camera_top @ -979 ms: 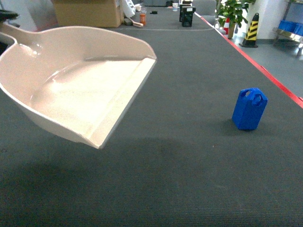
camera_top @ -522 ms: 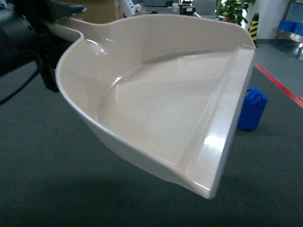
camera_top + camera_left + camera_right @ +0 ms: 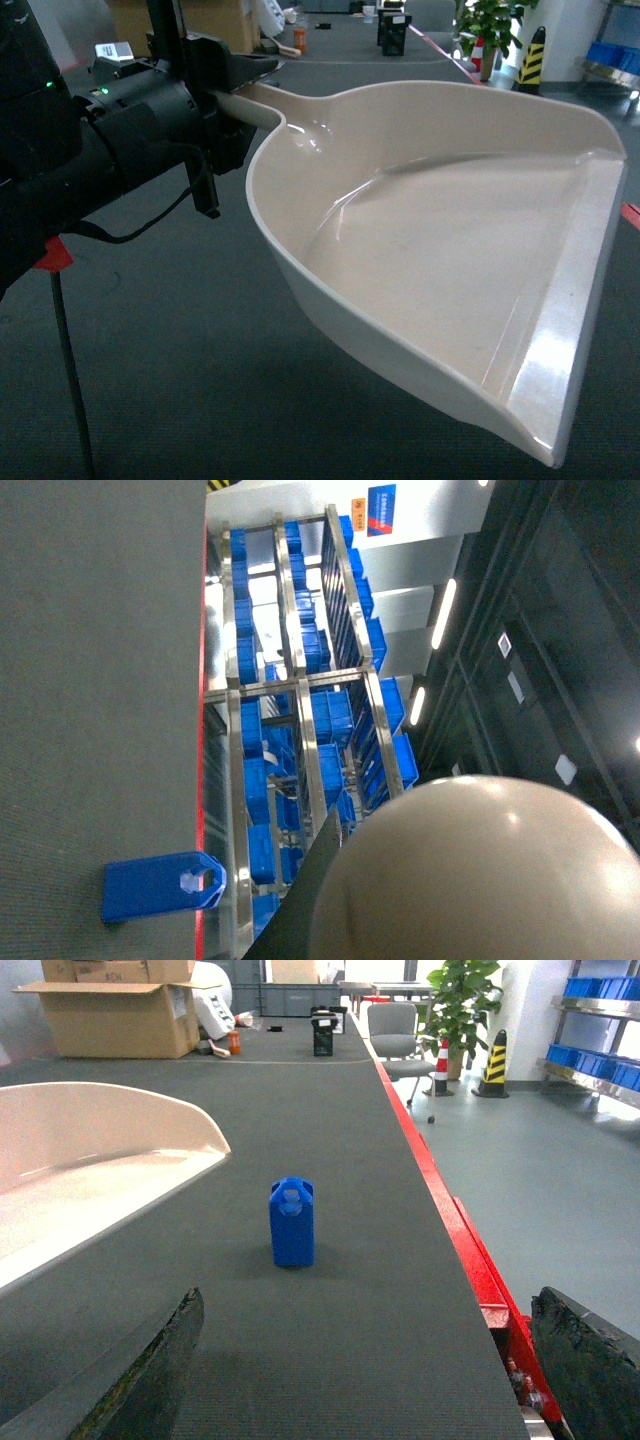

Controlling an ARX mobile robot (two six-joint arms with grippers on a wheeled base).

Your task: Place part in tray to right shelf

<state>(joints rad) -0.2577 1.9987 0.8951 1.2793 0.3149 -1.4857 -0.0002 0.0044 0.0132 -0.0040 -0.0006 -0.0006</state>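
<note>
Tray (image 3: 430,270), gripped by the left claw (image 3: 225,95), has swung right, hiding the part (image 3: 292,1222) at 3 o'clock; right claw (image 3: 365,1360) hangs open.

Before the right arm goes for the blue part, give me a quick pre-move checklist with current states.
1. Part upright on the dark mat, nothing touching it: ok.
2. Right gripper open, part centred ahead between its fingers: ok.
3. Tray held by its handle at the left gripper: ok; how firm the grip is, cannot tell.
4. Tray inside bare, ready for the part: ok.
5. Part visible in the head view: not ok, the tray blocks it.
6. Shelf with blue crates in view; free slot: cannot tell.
</note>
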